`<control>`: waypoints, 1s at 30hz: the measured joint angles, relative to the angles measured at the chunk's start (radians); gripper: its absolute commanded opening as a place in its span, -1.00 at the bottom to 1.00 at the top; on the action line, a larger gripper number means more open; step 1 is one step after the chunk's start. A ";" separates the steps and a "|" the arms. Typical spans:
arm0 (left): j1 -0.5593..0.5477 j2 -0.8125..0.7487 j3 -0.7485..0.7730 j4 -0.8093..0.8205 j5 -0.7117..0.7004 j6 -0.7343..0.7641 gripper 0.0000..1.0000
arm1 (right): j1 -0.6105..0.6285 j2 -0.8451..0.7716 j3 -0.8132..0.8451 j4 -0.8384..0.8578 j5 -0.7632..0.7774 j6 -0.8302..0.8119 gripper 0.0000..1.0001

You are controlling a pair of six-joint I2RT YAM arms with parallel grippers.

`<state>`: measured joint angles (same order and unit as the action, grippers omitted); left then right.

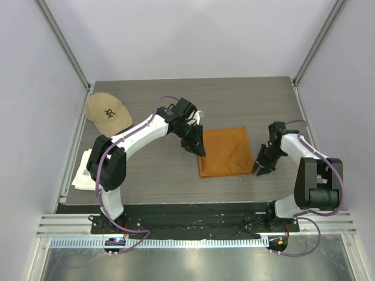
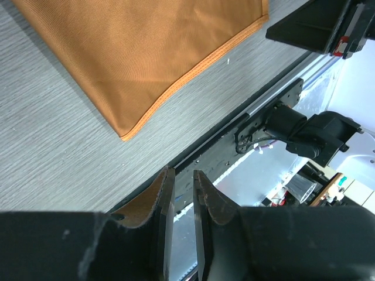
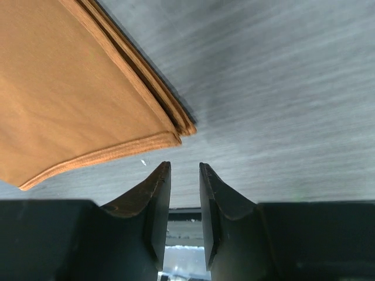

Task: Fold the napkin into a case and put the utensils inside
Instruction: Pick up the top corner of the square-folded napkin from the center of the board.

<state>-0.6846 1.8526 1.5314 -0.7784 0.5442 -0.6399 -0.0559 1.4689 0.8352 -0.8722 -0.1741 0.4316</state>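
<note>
The left fingers stand a narrow slot apart with nothing between them. They are raised over the bare bench, beside the left edge of the napkin. The right fingers are also parted by a slim gap and empty. They sit just short of the napkin's near-right corner, where the stacked hems fan out a little. Neither pair touches the cloth.

The napkin lies flat on the bench between the two pairs of fingers, folded into a squarish rectangle. At its near-right corner the right wrist view shows several layers, at least three hems lying one on another.

I read the placement this way: the fingers flank opposite sides of the napkin so that each can pinch an edge for a further fold. The piece looks too broad to be a narrow case yet, so folding probably remains. A small opening suits cloth this thin, since only a hem has to slip between the pads.

Counted, there are:
- one napkin and two arms
- one tan cap, well off to the far left of the napkin
- one white towel, well to the napkin's left and partly under the left arm

No utensils appear in any view, and I cannot tell where they are.
</note>
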 measured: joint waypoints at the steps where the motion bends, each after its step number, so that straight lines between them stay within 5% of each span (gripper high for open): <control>1: 0.000 0.000 -0.003 0.000 0.000 -0.002 -0.55 | 0.000 0.002 0.000 0.010 0.000 -0.003 -0.41; 17: 0.002 0.000 -0.022 0.003 -0.001 -0.007 -0.51 | 0.000 0.072 0.005 0.092 -0.005 -0.015 -0.53; 30: 0.003 -0.002 -0.028 -0.061 -0.148 0.038 0.05 | 0.000 0.072 0.021 0.093 -0.011 -0.019 -0.53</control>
<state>-0.6819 1.8511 1.5032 -0.8394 0.3958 -0.6022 -0.0559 1.5410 0.8558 -0.7795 -0.1856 0.4122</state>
